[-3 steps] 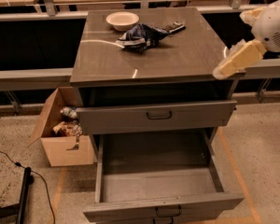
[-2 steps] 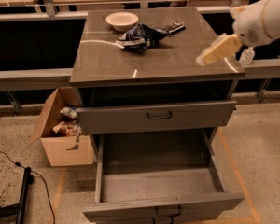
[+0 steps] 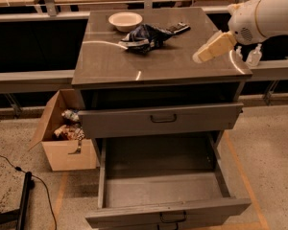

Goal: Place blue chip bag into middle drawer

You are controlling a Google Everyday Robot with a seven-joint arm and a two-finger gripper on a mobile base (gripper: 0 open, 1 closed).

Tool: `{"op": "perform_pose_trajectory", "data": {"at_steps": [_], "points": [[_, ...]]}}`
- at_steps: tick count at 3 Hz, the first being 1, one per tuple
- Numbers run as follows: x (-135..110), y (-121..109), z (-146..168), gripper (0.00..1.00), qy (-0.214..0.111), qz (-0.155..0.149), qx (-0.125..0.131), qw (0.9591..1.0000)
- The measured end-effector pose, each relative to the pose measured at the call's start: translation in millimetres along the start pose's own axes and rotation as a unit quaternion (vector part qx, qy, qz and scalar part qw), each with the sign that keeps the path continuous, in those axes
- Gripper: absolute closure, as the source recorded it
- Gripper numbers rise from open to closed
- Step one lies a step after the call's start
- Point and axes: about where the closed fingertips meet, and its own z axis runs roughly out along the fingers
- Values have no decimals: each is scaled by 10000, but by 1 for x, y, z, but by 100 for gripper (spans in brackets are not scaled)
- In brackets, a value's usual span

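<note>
At the far left one thin black cable (image 3: pixel 4 161) trails over the speckled floor toward a dark post. Next to it stands one open cardboard box (image 3: pixel 69 153) with a few crumpled wrappers inside, just beside the grey cabinet (image 3: pixel 134 63). Two of the cabinet's drawers are out. The top drawer (image 3: pixel 134 121) is pulled forward only a little. The middle drawer (image 3: pixel 134 213) below it is pulled far out, its grey floor in full view. On the cabinet top, toward the back, lie three things. One cream bowl (image 3: pixel 125 20) sits at the left. The single blue chip bag (image 3: pixel 144 35) lies crumpled just right of and in front of the bowl, well apart from the middle drawer. One flat black device (image 3: pixel 178 28) touches the bag's right end. Further right, the one gripper (image 3: pixel 212 48) hangs over the right edge of the top, pointing down and left toward the bag but well clear of it. It is open. Two small clear bottles (image 3: pixel 255 56) stand behind the arm at the far right.
</note>
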Motion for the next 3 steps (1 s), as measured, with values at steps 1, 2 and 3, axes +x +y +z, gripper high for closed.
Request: {"op": "perform_pose_trajectory", "data": {"at_steps": [1, 2, 3], "points": [[-11, -7, 28, 0, -376, 41, 132, 9992], [-37, -15, 95, 0, -1211, 184, 42, 9925], [-53, -25, 150, 0, -1601, 315, -134, 9865]]}}
